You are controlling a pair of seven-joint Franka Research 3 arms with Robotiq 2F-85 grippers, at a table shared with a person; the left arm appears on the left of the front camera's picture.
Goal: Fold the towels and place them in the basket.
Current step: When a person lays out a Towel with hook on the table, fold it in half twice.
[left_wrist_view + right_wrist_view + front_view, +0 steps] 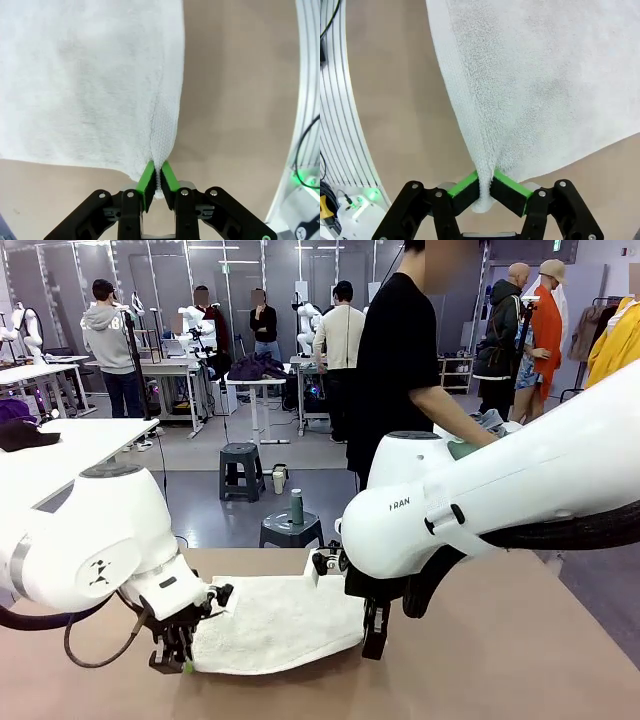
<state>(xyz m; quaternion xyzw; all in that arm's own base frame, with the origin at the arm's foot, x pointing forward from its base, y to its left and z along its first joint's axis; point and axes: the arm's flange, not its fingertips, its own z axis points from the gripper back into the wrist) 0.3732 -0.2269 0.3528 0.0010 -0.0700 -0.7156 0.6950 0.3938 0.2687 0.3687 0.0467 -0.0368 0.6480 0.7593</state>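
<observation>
A cream-white towel (275, 625) lies spread on the brown table between the two arms. My left gripper (178, 658) is shut on its near left corner; in the left wrist view the green pads (146, 177) pinch the towel's woven border (163, 125). My right gripper (372, 638) is shut on the near right corner, and the right wrist view shows the towel (545, 75) bunched into a ridge between its pads (507, 186). A person's hand holds a green towel (462, 448) behind my right arm. The basket is out of view.
The person in black (405, 360) stands at the table's far side, right of centre. My right arm's white link (500, 490) crosses the right half of the front view. Bare brown tabletop (520, 660) lies right of the towel and along the front edge.
</observation>
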